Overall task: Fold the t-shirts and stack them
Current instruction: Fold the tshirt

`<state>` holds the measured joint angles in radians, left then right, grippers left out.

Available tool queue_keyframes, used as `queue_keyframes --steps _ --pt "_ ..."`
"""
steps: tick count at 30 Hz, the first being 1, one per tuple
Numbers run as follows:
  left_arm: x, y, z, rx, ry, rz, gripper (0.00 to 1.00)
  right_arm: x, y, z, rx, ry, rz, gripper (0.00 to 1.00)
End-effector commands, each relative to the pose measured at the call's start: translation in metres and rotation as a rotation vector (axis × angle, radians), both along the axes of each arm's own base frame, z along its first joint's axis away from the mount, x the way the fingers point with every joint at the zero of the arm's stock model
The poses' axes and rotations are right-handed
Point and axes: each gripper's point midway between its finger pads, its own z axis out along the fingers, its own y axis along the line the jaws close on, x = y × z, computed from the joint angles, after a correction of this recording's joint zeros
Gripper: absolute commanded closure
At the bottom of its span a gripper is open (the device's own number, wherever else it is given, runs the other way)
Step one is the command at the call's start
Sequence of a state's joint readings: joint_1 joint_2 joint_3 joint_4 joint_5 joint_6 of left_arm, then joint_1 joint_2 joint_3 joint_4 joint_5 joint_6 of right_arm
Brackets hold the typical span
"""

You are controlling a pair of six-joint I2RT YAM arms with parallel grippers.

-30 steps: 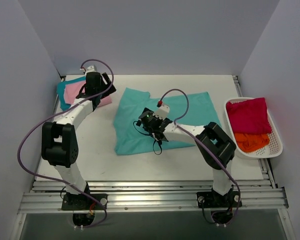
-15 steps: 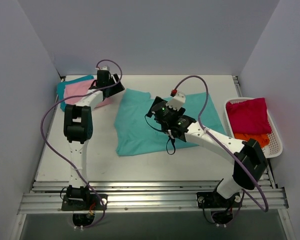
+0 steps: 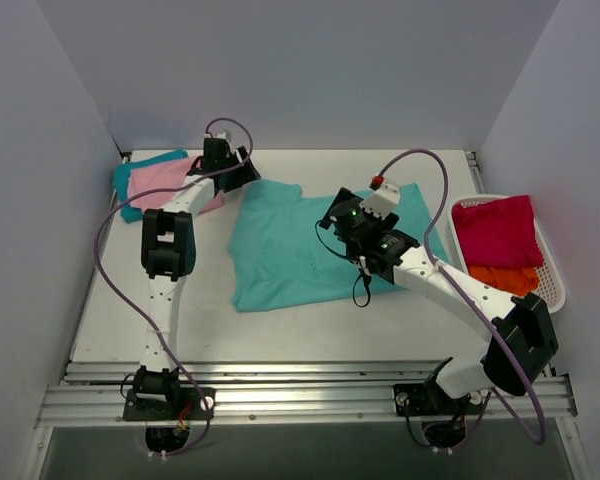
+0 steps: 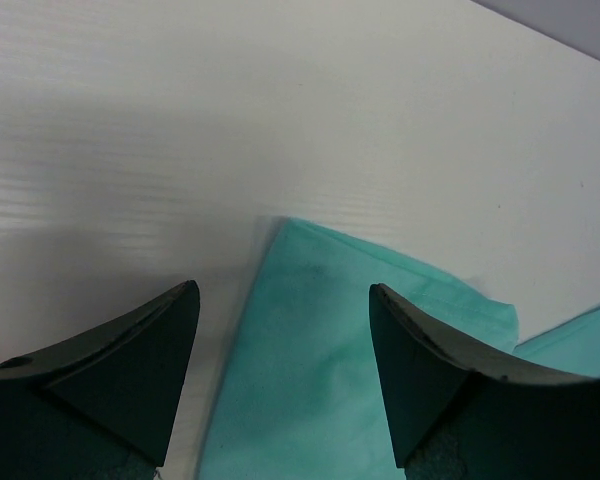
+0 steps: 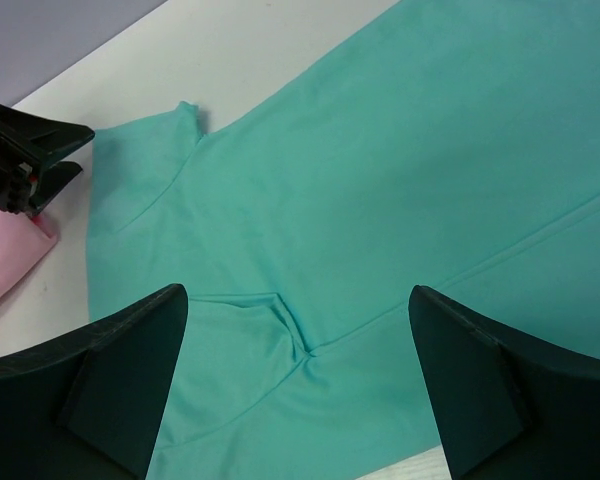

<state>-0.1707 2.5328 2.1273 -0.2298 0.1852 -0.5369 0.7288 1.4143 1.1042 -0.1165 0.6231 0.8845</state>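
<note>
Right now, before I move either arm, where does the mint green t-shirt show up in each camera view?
Top external: the mint green t-shirt lies spread out at the middle of the table.
Left wrist: only its sleeve corner shows, lower middle, between the fingers of the left pincer.
Right wrist: it fills most of the picture.
Shared landmark: that sleeve corner, right beside the left pincer.
</note>
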Motion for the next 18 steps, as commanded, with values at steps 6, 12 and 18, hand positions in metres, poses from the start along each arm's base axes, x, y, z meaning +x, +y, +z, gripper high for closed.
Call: queue_keyframes --steps 6,12,18 --pt "0.004 -0.022 -0.003 -0.005 0.023 -0.068 0.23 0.000 -0.025 0.008 0.010 -0.016 -0.032 0.12" --pt "0.003 -0.035 -0.012 -0.005 0.043 -0.112 0.24 0.000 -0.027 0.006 0.020 -0.013 -0.031 0.12" --pt "0.001 -0.039 -0.016 -0.003 0.052 -0.115 0.30 0.000 -0.029 0.005 0.021 -0.014 -0.036 0.13"
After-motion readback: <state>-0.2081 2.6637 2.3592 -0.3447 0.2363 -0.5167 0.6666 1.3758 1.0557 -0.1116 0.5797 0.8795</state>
